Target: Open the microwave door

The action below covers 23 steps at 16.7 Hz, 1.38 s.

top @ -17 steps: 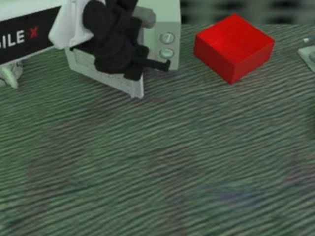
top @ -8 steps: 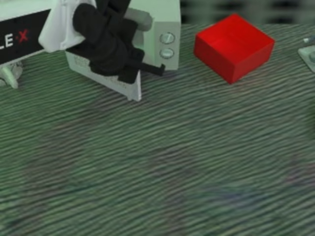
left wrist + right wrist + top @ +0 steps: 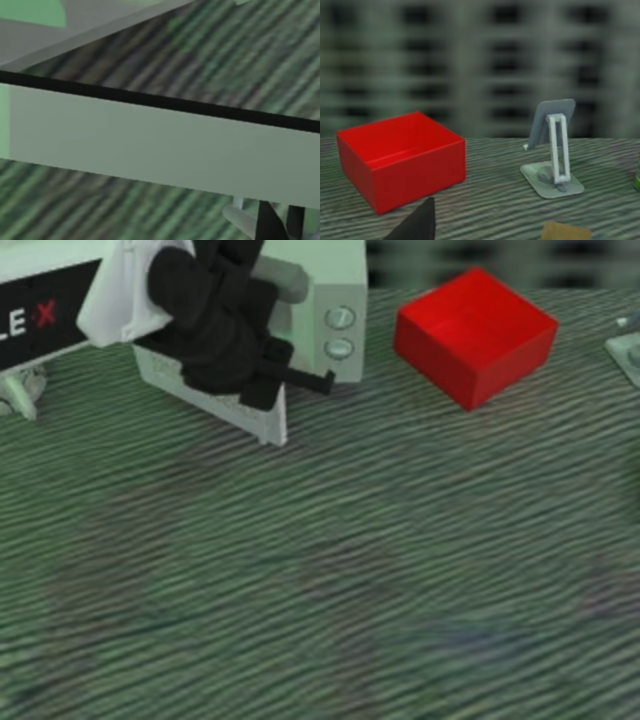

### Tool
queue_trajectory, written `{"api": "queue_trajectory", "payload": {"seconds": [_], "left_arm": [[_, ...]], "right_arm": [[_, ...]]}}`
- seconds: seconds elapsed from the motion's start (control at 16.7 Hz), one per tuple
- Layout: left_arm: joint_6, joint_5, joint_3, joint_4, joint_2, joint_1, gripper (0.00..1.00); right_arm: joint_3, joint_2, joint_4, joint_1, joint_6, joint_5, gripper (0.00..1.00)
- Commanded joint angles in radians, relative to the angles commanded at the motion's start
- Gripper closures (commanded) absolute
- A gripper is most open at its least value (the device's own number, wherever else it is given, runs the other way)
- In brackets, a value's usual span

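Top view. The microwave (image 3: 325,290): pale grey-white box at the far edge of the table (image 3: 330,580), left of centre, two round silver knobs (image 3: 340,332) on its front panel. The microwave door (image 3: 225,405): swung partly outward from the front, its free edge pointing toward the near side, its hinged side at the left. Left gripper (image 3: 300,378): black, over the door's upper edge, one thin finger reaching toward the knobs; whether its fingers are apart or clamped on the door cannot be told. Red box (image 3: 475,335): right of the microwave, well apart from it. Grey stand (image 3: 628,352): at the table's right edge, cut off.

Left wrist view. The door's pale edge fills the middle as a broad band with a dark line along it; striped table surface on both sides; dark finger parts at one corner.

Right wrist view. Red box, open-topped; grey stand with tilted plate beside it; a dark tip of the right gripper (image 3: 417,222) at the frame edge, its state not discernible.
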Motion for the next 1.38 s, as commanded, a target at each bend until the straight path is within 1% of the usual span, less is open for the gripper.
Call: {"api": "queue_trajectory", "payload": {"seconds": [0.66,0.84,1.2,1.38], "left_arm": [[0.000,0.000,0.000,0.000,0.000,0.000,1.00],[0.011,0.014,-0.010,0.005,-0.008,0.000,1.00],[0.138,0.080,-0.093,0.016,-0.067,0.044,1.00],[0.143,0.084,-0.094,0.019,-0.073,0.045,1.00]], "right_arm": [[0.000,0.000,0.000,0.000,0.000,0.000,0.00],[0.000,0.000,0.000,0.000,0.000,0.000,0.00],[0.000,0.000,0.000,0.000,0.000,0.000,0.00],[0.000,0.000,0.000,0.000,0.000,0.000,0.00]]}}
